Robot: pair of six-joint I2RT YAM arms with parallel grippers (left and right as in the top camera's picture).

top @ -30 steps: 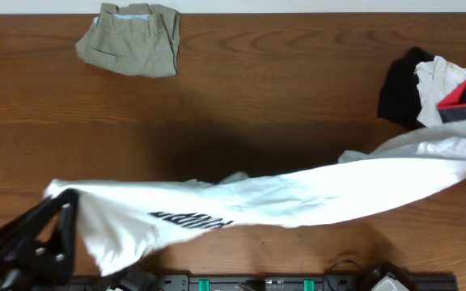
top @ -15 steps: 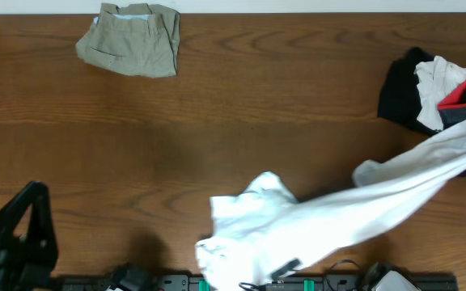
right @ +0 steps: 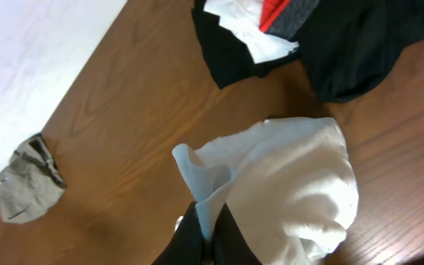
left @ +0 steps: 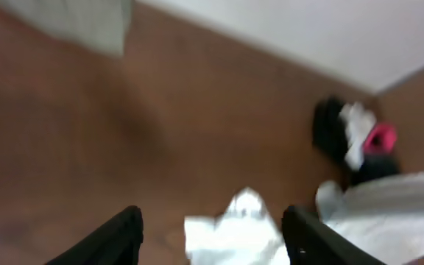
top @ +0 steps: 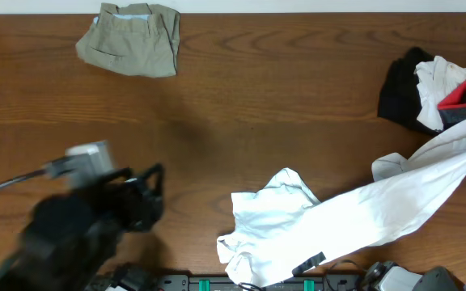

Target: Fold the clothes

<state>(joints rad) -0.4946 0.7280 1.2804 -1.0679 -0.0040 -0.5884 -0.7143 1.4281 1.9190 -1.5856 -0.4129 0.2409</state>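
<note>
**A:** From overhead, where is the white top (top: 338, 230) lying?

**B:** It is stretching across the worktop (top: 257, 113) from a bunched end at lower centre up to the right edge. The khaki piece (top: 129, 39) is sitting at upper left, well apart. The dark pile (top: 427, 89), with white and red in it, is lying at upper right, and the top is running just beside it. The left arm (top: 79, 230) is smearing into a dark blur at lower left.

**A:** And the left wrist view?

**B:** It is blurred, but the left tool (left: 212, 235) is standing spread with nothing between its fingers. The bunched end is lying beyond it. Overhead is not giving that.

**A:** Right wrist?

**B:** The right tool (right: 210, 234) is pressing together on a thin edge of the top, at the bottom of the frame. Overhead is cutting this grip out of frame.

**A:** What is worrying you?

**B:** Only one edge is being held. I am judging that a pull toward the right could drag the top over the pile, or the thin pinch could slip. The bunched end is also lying near the lower edge, so it could slide off.
</note>
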